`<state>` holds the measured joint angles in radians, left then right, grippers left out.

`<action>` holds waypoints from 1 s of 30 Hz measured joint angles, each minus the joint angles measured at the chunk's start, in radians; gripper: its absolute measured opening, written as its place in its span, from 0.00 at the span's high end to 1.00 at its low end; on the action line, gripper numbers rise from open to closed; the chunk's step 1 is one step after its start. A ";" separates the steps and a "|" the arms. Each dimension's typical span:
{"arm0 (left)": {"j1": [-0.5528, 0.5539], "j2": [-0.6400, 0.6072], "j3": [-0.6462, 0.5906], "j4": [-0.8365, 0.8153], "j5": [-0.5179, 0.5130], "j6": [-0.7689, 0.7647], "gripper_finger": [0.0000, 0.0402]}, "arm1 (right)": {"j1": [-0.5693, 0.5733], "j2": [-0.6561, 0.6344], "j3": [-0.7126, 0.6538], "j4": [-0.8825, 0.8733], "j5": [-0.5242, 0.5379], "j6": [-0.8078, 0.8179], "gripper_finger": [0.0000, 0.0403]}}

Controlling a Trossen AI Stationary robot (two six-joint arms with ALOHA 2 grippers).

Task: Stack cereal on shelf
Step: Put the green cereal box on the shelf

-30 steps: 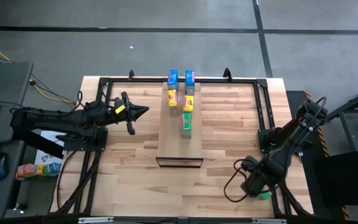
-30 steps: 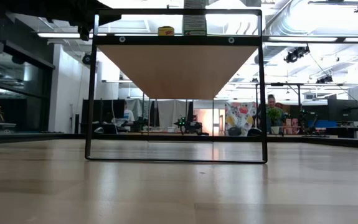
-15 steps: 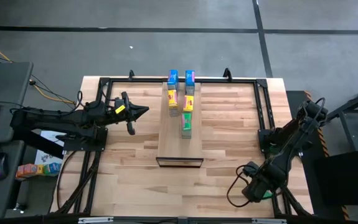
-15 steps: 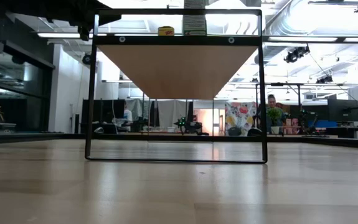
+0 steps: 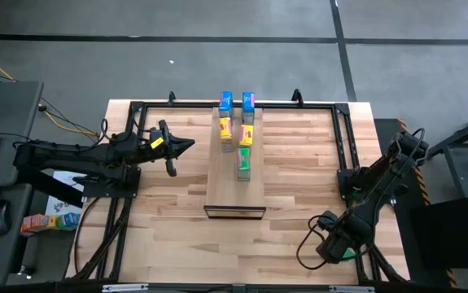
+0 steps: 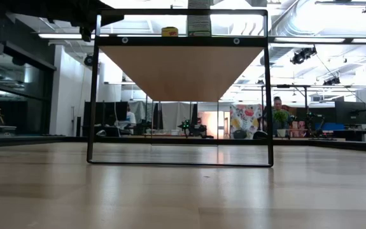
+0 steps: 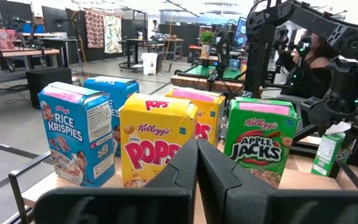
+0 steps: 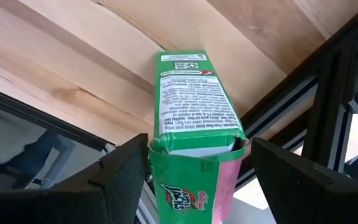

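The last green cereal box [image 8: 194, 106] stands at the worktop's [image 5: 299, 179] near right corner, well away from the shelf [image 5: 235, 187], with the right gripper [image 8: 197, 180] poised over it, fingers spread wide to either side and not yet closed on it. Five boxes already stand on the shelf, and the left gripper [image 5: 171, 159] waits to the shelf's left with its fingers pressed together. The box looks like light, thin card that would dent under a hard squeeze and has a glossy, possibly slippery skin, so it likely wants a moderate pinch across its two broad faces near the middle.
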<state>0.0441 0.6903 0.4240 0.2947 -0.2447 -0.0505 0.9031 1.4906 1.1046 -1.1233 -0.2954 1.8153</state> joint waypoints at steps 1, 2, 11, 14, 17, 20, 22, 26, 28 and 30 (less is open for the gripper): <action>0.000 0.000 0.000 0.000 0.000 0.000 1.00 | 0.000 0.000 0.000 -0.001 0.000 -0.007 0.33; 0.000 0.000 0.000 0.000 0.000 0.000 1.00 | 0.000 0.000 0.000 -0.003 0.000 -0.008 0.33; 0.000 0.000 0.000 -0.004 0.000 0.000 1.00 | 0.000 0.000 0.000 -0.003 -0.008 0.023 0.37; 0.000 0.000 0.000 -0.004 0.000 0.000 1.00 | 0.000 0.000 0.000 -0.003 -0.023 0.020 0.44; 0.000 0.000 0.000 -0.005 0.000 0.000 1.00 | 0.000 0.000 0.000 -0.003 -0.031 0.017 0.54; 0.000 0.000 0.000 -0.005 0.000 0.000 1.00 | 0.000 0.000 0.000 0.001 -0.035 0.007 0.64; 0.000 0.000 0.000 -0.005 0.000 0.000 1.00 | 0.000 0.000 0.000 0.019 -0.035 -0.030 0.70; 0.000 0.000 0.000 -0.005 0.000 0.000 1.00 | -0.009 -0.003 0.000 0.069 -0.054 -0.112 0.79; 0.000 0.000 0.000 -0.005 0.000 0.000 1.00 | -0.025 -0.018 0.001 0.109 -0.059 -0.142 0.83; 0.000 0.000 0.000 -0.005 0.000 0.000 1.00 | -0.052 -0.039 0.021 0.152 -0.037 -0.186 0.85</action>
<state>0.0438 0.6903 0.4240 0.2896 -0.2450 -0.0502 0.8514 1.4518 1.1258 -0.9712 -0.3325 1.6288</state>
